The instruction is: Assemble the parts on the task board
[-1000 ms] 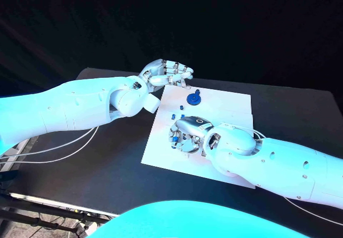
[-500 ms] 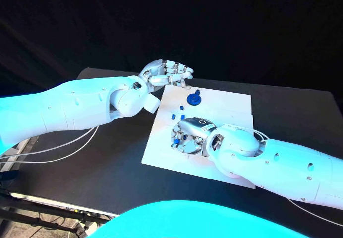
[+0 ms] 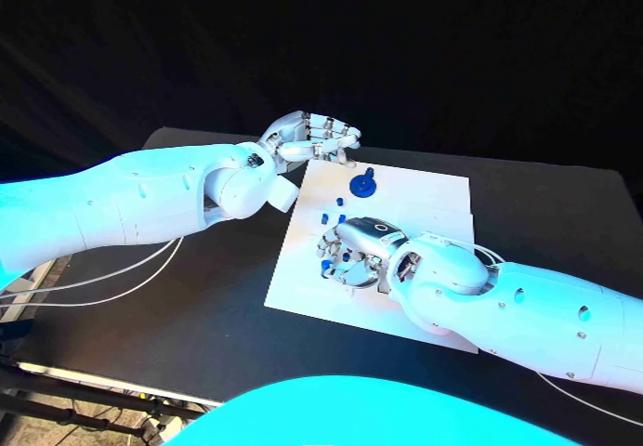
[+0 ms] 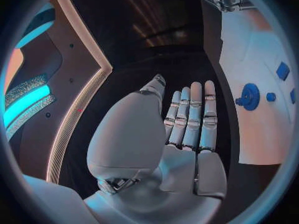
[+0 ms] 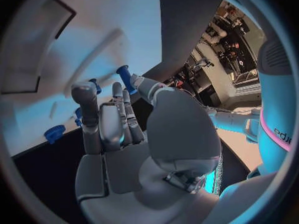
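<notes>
The board (image 3: 415,200) lies mid-table. The right hand (image 3: 355,253) is held low over its near-left part, fingers curled among small blue parts (image 3: 327,267); whether 1 is gripped cannot be told. The left hand (image 3: 311,136) is held empty, fingers part-curled, past the board's far-left corner. A blue gear (image 3: 363,186) stands on the far part.

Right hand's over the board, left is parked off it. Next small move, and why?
Probably open the right hand further and draw it away from the blue peg at its fingertips: its fingers are spread above the task board, nothing visibly gripped. The left hand hangs empty past the board's far corner.
</notes>
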{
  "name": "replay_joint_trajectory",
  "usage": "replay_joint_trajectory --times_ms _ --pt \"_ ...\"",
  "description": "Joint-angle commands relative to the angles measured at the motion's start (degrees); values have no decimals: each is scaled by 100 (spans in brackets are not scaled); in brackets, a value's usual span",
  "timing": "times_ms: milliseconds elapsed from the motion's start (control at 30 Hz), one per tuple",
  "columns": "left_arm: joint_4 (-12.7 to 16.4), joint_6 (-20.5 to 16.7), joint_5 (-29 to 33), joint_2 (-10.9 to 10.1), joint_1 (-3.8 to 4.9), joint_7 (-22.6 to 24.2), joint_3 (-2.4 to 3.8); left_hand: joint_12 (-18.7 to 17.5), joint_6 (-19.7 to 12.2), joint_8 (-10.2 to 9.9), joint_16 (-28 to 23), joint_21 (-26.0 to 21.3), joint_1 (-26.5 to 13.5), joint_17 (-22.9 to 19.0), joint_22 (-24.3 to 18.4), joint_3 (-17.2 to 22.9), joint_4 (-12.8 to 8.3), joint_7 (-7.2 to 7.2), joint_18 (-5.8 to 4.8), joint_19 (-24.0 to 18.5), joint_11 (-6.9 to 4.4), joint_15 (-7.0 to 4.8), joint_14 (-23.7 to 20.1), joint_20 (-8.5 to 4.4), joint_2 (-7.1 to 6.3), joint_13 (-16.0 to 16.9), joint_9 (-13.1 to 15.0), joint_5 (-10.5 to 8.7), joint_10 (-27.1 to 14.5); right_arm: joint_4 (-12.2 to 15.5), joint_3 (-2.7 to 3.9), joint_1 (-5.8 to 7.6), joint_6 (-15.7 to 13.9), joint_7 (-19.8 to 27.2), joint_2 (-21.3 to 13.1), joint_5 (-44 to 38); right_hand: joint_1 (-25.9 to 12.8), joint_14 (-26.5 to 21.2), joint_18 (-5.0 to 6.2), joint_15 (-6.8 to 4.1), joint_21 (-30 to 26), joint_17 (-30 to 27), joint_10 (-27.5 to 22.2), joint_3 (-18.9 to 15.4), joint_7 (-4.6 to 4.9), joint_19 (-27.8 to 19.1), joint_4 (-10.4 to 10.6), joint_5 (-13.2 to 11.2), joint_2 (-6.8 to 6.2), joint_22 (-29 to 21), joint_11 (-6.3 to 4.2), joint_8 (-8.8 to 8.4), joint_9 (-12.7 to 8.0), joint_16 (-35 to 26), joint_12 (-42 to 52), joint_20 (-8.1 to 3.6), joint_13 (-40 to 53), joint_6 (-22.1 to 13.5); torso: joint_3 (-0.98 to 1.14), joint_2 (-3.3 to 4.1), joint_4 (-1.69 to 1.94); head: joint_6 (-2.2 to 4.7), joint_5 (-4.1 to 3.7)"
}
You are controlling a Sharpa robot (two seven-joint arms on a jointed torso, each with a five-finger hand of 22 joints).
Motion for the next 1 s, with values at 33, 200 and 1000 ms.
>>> replay_joint_trajectory --times_ms 33,200,1000 --pt "9 110 -12 5 4 17 5 40 -47 9 29 -43 -34 -7 -7 15 30 110 25 55 21 5 -49 -2 44 -7 -6 9 -26 11 -1 -4 -227 76 -8 -8 11 -88 116 8 -171 -85 -190 -52 18 -97 7 15 -58 -54 25 -66 -40 -64 70 9 15 -91 -1 -2 1 1 -6" --pt "6 114 -12 6 4 13 5 40 -47 9 29 -43 -35 -7 -7 15 30 110 25 56 21 5 -49 -2 44 -7 -6 9 -26 44 -2 -4 -291 73 -41 -7 45 -166 141 45 -363 -167 -524 -180 35 -170 10 44 -112 -105 64 -166 -103 -94 203 47 28 -198 -3 -7 -2 1 -16" --pt "-9 97 -12 -55 4 8 5 41 -47 9 30 -46 -39 -9 -10 12 31 110 25 58 21 6 -50 -1 43 -7 -6 7 -27 1401 24 326 -573 847 -1683 1351 774 -678 263 127 -1322 -1118 -1172 -1808 159 -500 346 101 282 -322 139 -495 -259 -389 1307 154 -44 -237 -6 -45 -64 1 -271"
